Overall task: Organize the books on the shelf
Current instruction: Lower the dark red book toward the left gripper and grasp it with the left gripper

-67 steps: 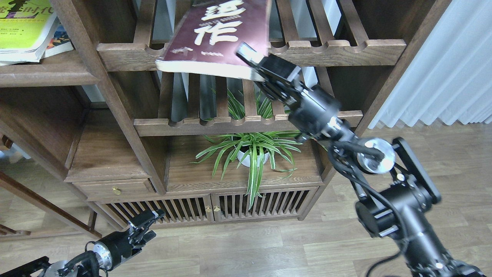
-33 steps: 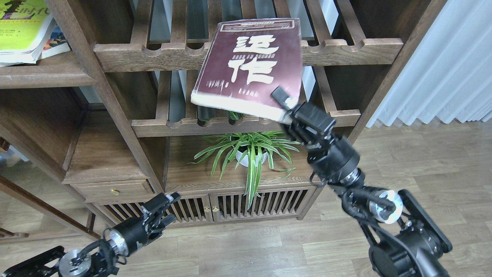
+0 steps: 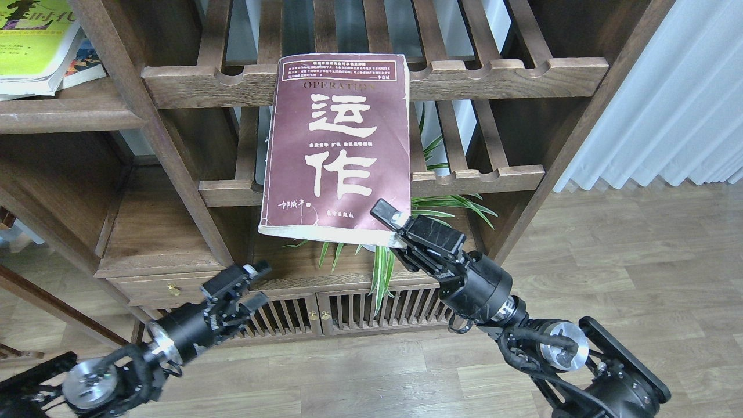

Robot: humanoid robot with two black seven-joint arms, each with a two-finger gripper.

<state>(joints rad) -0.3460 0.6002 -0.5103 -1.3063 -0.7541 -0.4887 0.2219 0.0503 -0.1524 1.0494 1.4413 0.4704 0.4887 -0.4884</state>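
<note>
My right gripper (image 3: 390,227) is shut on the lower right corner of the thick maroon book (image 3: 339,145) with big white Chinese characters. It holds the book in the air, cover toward me, in front of the slatted racks. My left gripper (image 3: 251,286) is open and empty, low at the left, in front of the cabinet doors. The lime-yellow and white book (image 3: 32,43) lies on the flat board shelf (image 3: 69,110) at the upper left, on top of another book whose corner (image 3: 87,61) shows. The green "300" book cannot be told apart.
Two slatted racks with scalloped front rails (image 3: 493,72) stand behind the held book. A potted spider plant (image 3: 383,261) is mostly hidden below it. A drawer (image 3: 174,287) and slatted cabinet doors (image 3: 348,307) sit low. A white curtain (image 3: 667,87) hangs at the right.
My right gripper has pulled the maroon book down and toward me, off the upper rack, turning it upright to face me. My left gripper has risen slightly to the right.
</note>
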